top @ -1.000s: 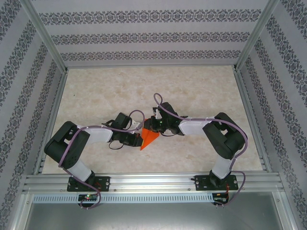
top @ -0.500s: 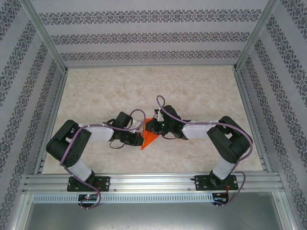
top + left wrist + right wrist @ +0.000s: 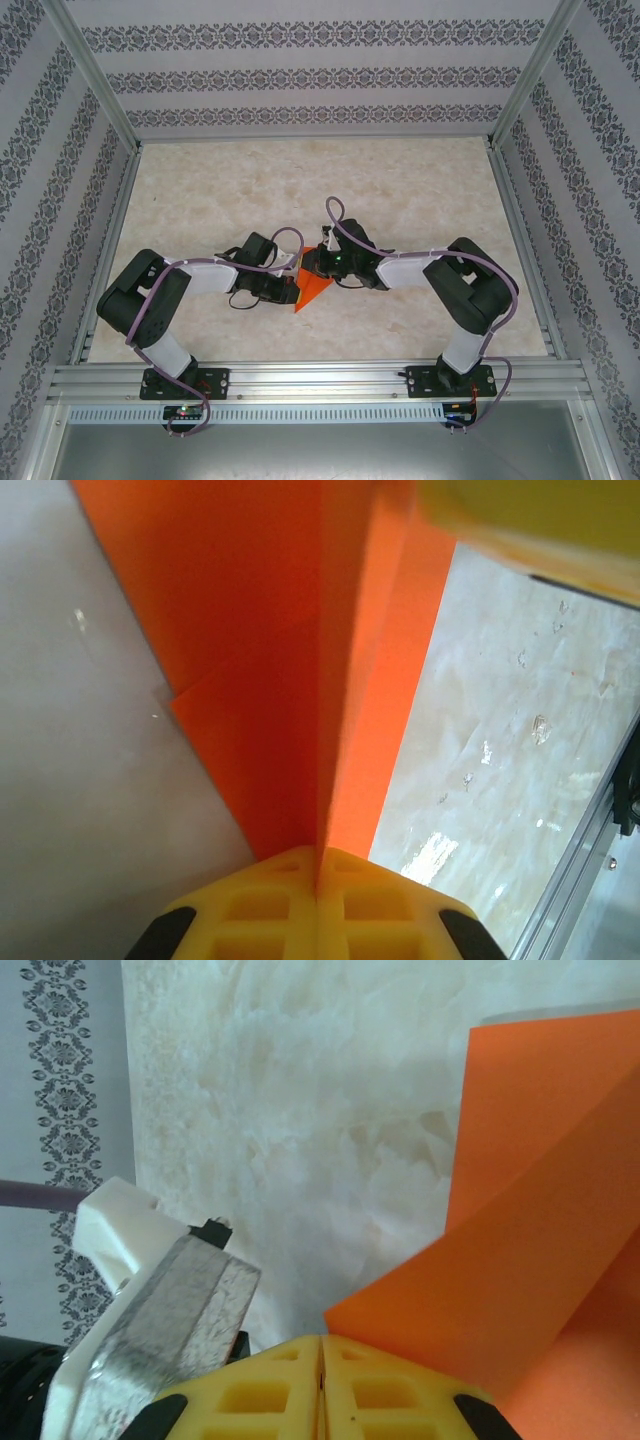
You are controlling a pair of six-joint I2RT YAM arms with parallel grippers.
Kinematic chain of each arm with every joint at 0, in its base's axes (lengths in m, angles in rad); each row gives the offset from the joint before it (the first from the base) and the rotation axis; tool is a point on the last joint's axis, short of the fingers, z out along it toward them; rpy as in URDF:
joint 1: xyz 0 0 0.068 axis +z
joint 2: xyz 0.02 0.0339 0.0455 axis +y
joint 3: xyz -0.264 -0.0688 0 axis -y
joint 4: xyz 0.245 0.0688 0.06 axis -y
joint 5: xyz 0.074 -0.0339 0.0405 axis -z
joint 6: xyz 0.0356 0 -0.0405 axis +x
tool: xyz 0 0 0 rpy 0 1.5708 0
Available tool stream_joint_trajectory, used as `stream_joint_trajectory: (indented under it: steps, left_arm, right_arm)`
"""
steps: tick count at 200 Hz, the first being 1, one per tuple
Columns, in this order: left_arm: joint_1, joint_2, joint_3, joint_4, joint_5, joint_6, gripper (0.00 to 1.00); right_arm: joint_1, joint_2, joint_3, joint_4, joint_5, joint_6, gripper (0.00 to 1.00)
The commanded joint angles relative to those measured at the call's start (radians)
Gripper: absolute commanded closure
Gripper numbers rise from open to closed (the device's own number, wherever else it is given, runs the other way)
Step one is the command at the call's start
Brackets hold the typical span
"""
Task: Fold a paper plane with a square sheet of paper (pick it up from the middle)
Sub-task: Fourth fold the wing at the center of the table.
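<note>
Two black-and-white robot arms rise from a metal rail (image 3: 320, 380) at the near edge of a pale marbled desk (image 3: 400, 190) and bend inward to meet at mid-desk. Between them lies the folded orange paper (image 3: 312, 290), a pointed wedge with its tip toward the rail. The left tool (image 3: 291, 289) is clenched on the paper. In its wrist view, the yellow fingers (image 3: 250, 910) press together with the paper's centre crease running into their seam. The right tool (image 3: 313, 264) sits at the paper's far end, its yellow pads (image 3: 260, 1395) closed together. Whether paper is caught between them is unclear. Patterned walls (image 3: 320, 80) enclose the desk beyond.
</note>
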Motion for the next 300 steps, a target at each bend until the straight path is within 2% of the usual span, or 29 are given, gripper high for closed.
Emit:
stream_joint_trajectory:
  steps: [1,70,123,143,171,197,241,300]
  left_arm:
    - [-0.003,0.020,0.010,-0.045,-0.042,0.014,0.96]
    - [-0.004,-0.014,-0.001,-0.059,-0.034,-0.003,0.82]
    - [-0.004,-0.066,-0.039,-0.036,-0.021,-0.030,0.79]
    - [-0.004,-0.073,-0.048,-0.026,-0.017,-0.038,0.80]
    - [-0.004,-0.083,-0.066,-0.004,-0.021,-0.044,0.93]
    - [-0.004,-0.077,-0.068,-0.006,-0.023,-0.040,0.98]
    - [-0.004,-0.051,-0.063,-0.007,-0.021,-0.057,1.00]
    - [-0.003,-0.038,-0.073,-0.006,-0.027,-0.051,1.00]
  right_arm:
    - [-0.006,0.040,0.027,0.040,0.003,0.011,0.90]
    - [-0.017,0.069,0.012,0.028,0.018,0.017,0.90]
    - [-0.019,0.049,0.010,-0.005,0.040,0.006,0.89]
    - [-0.020,0.047,0.009,-0.009,0.038,0.005,0.89]
    - [-0.020,0.041,0.009,-0.031,0.053,-0.001,0.89]
    - [-0.018,0.041,0.009,-0.022,0.046,-0.002,0.88]
    - [-0.018,0.032,0.033,-0.026,0.015,-0.017,0.85]
    - [-0.015,0.096,0.087,-0.060,-0.017,-0.034,0.85]
